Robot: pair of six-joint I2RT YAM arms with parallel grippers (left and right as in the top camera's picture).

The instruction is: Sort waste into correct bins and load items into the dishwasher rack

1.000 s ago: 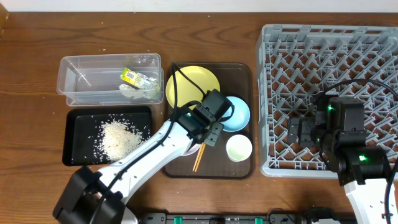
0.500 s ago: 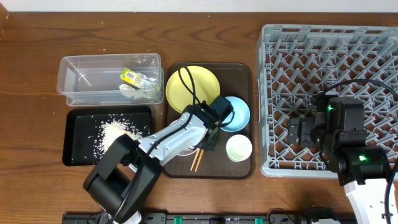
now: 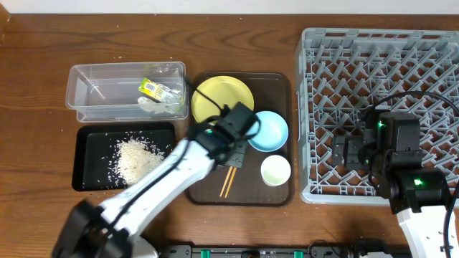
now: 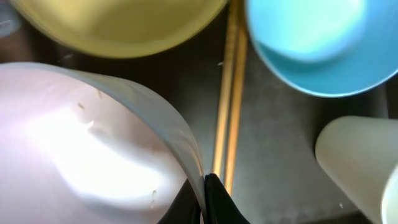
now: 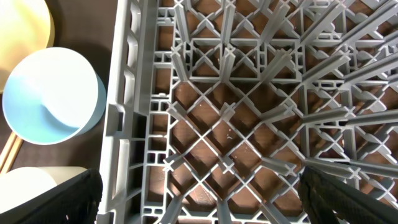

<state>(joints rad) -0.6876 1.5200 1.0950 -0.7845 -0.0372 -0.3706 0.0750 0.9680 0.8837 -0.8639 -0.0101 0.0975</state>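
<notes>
In the left wrist view my left gripper [image 4: 204, 202] is shut on the thin rim of the white bowl [image 4: 81, 137], one finger inside and one outside. The chopsticks [image 4: 229, 106] lie just right of it, with the yellow plate [image 4: 124, 25], light blue bowl [image 4: 323, 43] and white cup [image 4: 360, 162] around. From overhead the left gripper [image 3: 233, 154] is over the brown tray [image 3: 283, 82] and my arm hides the white bowl. My right gripper [image 5: 202, 199] stands open over the grey dishwasher rack [image 3: 380, 72], with nothing between its fingers.
The clear bin [image 3: 107, 89] at the left holds the green-and-yellow wrapper [image 3: 156, 89]. The black bin [image 3: 90, 140] in front of it holds the white rice scraps [image 3: 136, 159]. The rack's upright pegs fill the right side of the table.
My left gripper has closed onto the white bowl's rim, and the left arm has shifted slightly over the tray. The right arm has not moved.
</notes>
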